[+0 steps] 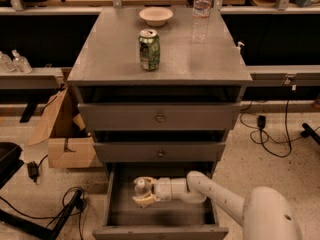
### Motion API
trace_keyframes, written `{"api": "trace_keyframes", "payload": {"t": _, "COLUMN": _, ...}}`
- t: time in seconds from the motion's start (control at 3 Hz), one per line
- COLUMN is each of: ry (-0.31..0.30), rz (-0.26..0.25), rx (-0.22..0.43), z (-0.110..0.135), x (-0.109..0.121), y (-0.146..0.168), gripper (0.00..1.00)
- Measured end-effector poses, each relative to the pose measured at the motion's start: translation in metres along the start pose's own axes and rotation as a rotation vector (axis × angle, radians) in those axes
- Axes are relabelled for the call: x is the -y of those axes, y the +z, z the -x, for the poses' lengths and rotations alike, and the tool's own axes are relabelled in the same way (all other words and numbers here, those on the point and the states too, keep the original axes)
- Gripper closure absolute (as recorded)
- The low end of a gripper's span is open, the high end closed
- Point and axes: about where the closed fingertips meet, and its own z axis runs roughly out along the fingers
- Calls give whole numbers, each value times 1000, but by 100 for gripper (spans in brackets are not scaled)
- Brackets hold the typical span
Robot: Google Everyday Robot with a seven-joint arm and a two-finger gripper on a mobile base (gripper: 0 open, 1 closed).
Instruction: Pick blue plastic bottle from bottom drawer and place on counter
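Note:
The blue plastic bottle (140,188) is small and clear with a white cap. It is held in my gripper in the open bottom drawer (118,215), above the left middle of its grey floor. My gripper (143,191) reaches into the drawer from the right. Its yellowish fingers (145,200) sit on either side of the bottle and are shut on it, over the drawer floor. The white arm (220,196) runs from the lower right into the drawer. The counter (110,54) is the grey top of the cabinet, above the two closed upper drawers.
On the counter stand a green can (149,49), a taller clear water bottle (201,13) and a white bowl (156,16). A cardboard box (62,134) sits left of the cabinet. Cables lie on the floor on both sides. Pump bottles (14,62) stand on the left shelf.

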Motion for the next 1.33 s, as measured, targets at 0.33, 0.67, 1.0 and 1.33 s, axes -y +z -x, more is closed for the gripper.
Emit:
{"api": "trace_keyframes", "payload": {"t": 0.33, "ry": 31, "rz": -55, "rx": 44, "z": 64, "x": -16, "y": -30, "gripper": 100}}
{"api": "trace_keyframes", "payload": {"t": 0.67, "ry": 73, "rz": -73, "rx": 85, "z": 128, "x": -48, "y": -56, "gripper": 100}}
{"api": "trace_keyframes", "payload": {"t": 1.0, "ry": 99, "rz": -98, "rx": 94, "z": 190, "x": -67, "y": -85, "gripper": 100}}
{"api": "trace_keyframes", "payload": {"t": 1.33, "ry": 80, "rz": -135, "rx": 34, "z": 263, "x": -64, "y": -120, "gripper": 100}}
